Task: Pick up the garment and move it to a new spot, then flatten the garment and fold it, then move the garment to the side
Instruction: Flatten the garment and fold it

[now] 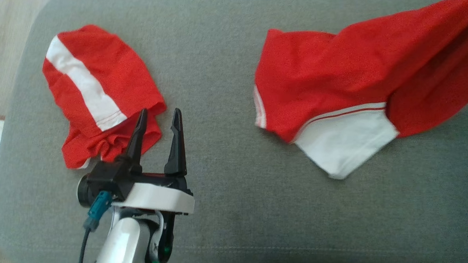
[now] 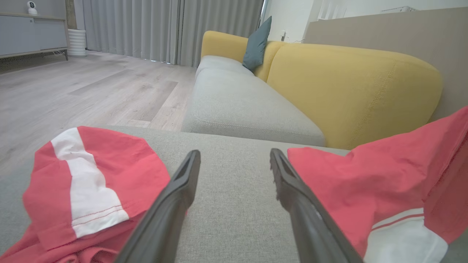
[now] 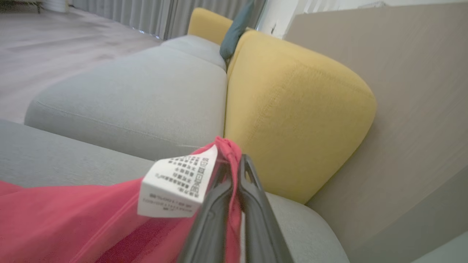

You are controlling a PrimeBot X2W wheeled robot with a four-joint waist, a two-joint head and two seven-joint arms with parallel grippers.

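Pinching the red garment at the seam by its care label, my right gripper holds one end up while the white-trimmed end rests on the grey cushion; I judge the carry goes best if I lift until that hem clears, so it lands unbunched. My left gripper hangs spread, holding nothing, just beside a second crumpled red piece; for holders, the cushion bears both pieces.

Your head camera looks steeply down on the grey cushion, while both wrist cameras skim close and low across it toward the yellow backrest, sharing the red garment.
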